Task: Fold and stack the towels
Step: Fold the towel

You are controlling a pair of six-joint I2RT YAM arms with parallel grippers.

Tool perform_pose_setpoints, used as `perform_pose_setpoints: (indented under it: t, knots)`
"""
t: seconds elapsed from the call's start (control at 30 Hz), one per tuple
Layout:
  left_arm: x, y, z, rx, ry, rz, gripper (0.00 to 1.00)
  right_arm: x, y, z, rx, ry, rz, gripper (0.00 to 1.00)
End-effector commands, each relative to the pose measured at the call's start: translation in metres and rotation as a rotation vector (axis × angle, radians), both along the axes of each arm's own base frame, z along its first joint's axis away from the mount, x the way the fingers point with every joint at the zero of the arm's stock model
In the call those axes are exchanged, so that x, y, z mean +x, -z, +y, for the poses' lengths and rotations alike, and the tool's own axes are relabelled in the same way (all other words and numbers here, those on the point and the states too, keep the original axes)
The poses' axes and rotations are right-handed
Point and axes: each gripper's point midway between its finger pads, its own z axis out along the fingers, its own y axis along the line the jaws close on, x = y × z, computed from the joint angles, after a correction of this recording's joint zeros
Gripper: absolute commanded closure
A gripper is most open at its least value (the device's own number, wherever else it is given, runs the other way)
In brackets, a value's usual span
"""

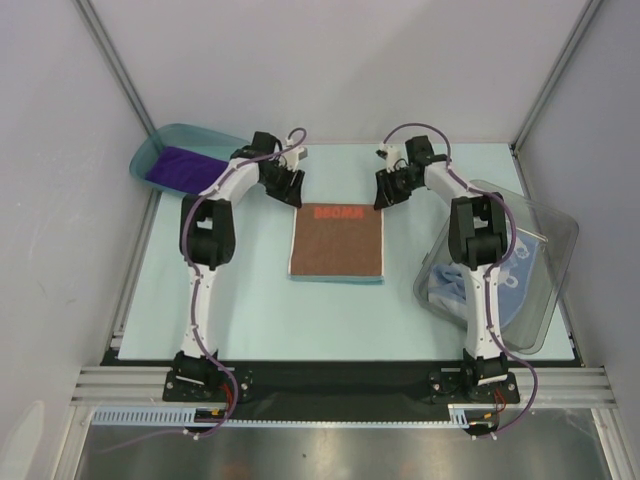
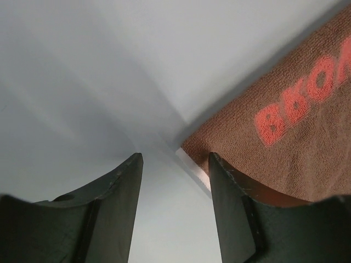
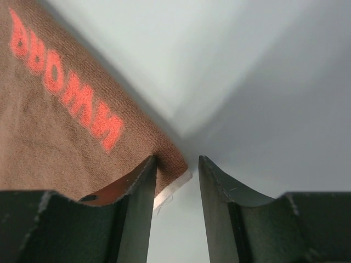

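Note:
A brown-red towel with orange lettering lies folded flat in the middle of the table, a light-blue edge along its near side. My left gripper hovers at its far left corner and my right gripper at its far right corner. In the left wrist view the left gripper stands open, the towel beside its right finger. In the right wrist view the right gripper is open too, and the towel corner with its pale hem reaches just past the left finger. A purple towel lies in the tray.
The teal tray sits at the far left corner of the table. A clear plastic bin at the right holds light-blue cloth. White walls close in the table on three sides.

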Motion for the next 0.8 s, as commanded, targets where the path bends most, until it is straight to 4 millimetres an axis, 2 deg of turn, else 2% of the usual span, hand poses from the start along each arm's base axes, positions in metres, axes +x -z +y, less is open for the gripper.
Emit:
perform_pose_setpoints:
  t: [0.0, 0.1, 0.37, 0.67, 0.77]
  knots:
    - [0.009, -0.015, -0.020, 0.030, 0.098, -0.093, 0.43, 0.007, -0.006, 0.001, 0.016, -0.025, -0.021, 0.57]
    - [0.012, -0.014, -0.020, 0.058, 0.103, -0.116, 0.43, 0.007, -0.003, -0.005, 0.015, -0.026, -0.015, 0.57]
    - [0.014, -0.019, -0.027, 0.039, 0.154, -0.146, 0.44, 0.007, -0.003, -0.008, 0.054, -0.038, -0.001, 0.70]
    - [0.010, -0.005, -0.021, 0.077, 0.173, -0.104, 0.49, 0.006, -0.005, -0.003, 0.076, -0.058, 0.016, 0.71]
    - [0.007, -0.002, -0.022, 0.070, 0.186, -0.091, 0.55, 0.006, -0.005, -0.001, 0.083, -0.065, 0.021, 0.71]
